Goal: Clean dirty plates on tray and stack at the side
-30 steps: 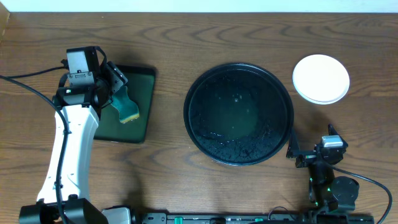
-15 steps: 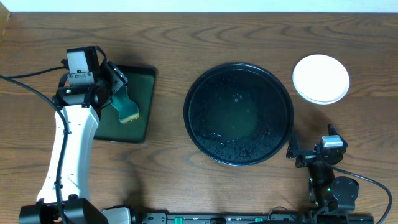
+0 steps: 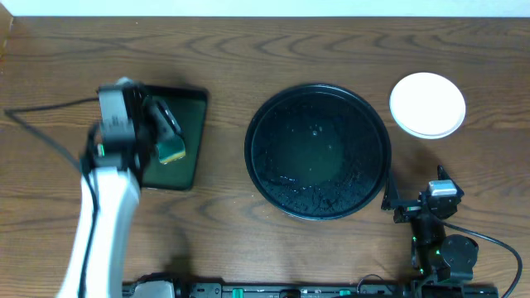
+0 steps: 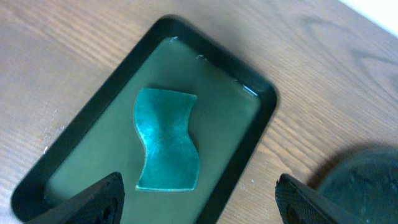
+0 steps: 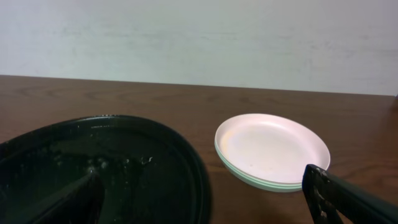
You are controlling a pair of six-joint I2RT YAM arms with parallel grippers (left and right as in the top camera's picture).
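Observation:
The round black tray (image 3: 364,178) lies mid-table, wet and speckled, with no plate on it; the right wrist view shows it too (image 5: 155,143). The plates (image 3: 427,104) are stacked to its upper right, a white one on top with mint rims showing beneath (image 5: 272,149). My left gripper (image 3: 161,124) hovers open above a teal sponge (image 4: 166,140) and holds nothing (image 4: 199,205). My right gripper (image 3: 412,199) rests open near the table's front right, facing the tray and the stack (image 5: 205,211).
The sponge (image 3: 171,149) lies loose in a small rectangular green tray with a black rim (image 3: 195,157) at the left (image 4: 249,149). The black tray's edge (image 4: 367,180) shows at the lower right of the left wrist view. Cables trail from both arms.
My left arm has shifted a little toward the table's front over the green tray and is blurred with motion. The sponge, plates, black tray and right arm have not moved.

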